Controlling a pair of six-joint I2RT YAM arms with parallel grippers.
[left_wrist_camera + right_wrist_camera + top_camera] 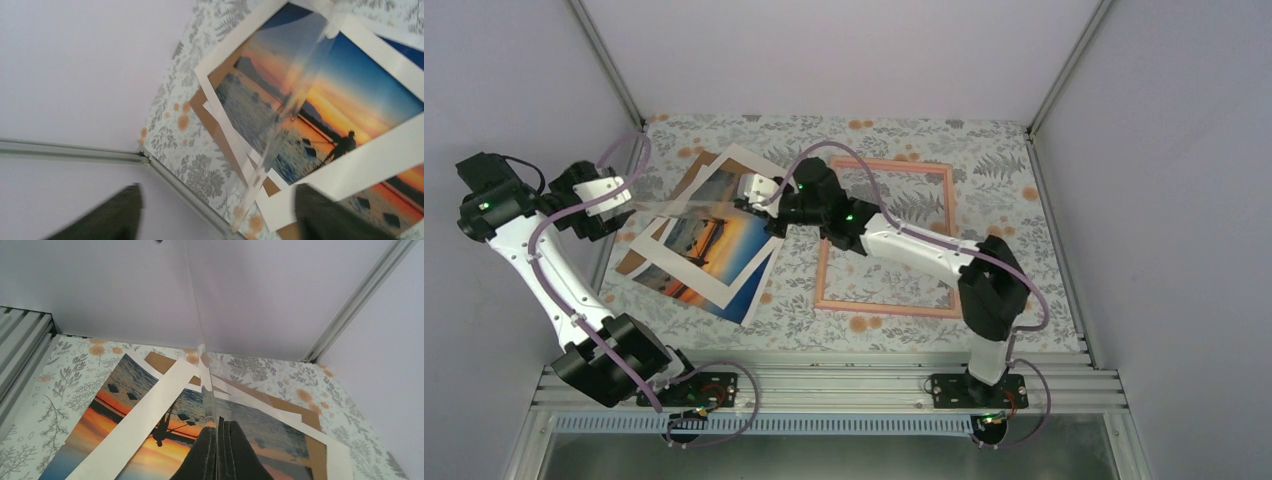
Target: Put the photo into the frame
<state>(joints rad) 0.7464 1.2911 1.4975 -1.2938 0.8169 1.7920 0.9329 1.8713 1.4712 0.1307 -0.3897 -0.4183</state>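
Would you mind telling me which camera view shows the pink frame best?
The top external view: the pink frame lies flat on the floral table, with nearly all of its outline visible. Neither wrist view shows it; both look at the photo instead.

A glossy sunset photo point(729, 238) lies beneath a matt white paper mat point(131, 427) and beside a plain brown cardboard backing board point(312, 447) with a dull face. A clear sheet point(295, 95), plastic or glass, is smooth and reflective, and the print shows through it. The frame point(884, 306) is smooth pink with a soft sheen; its material cannot be told. The table covering point(1056, 200) is a matt floral print, edged by ribbed, brushed metal rails point(824, 385) under flat matt walls point(824, 50). The arms wear smooth white plastic shells point(914, 252) and black housings, and the right gripper point(217, 426) has matt dark fingers point(240, 455).
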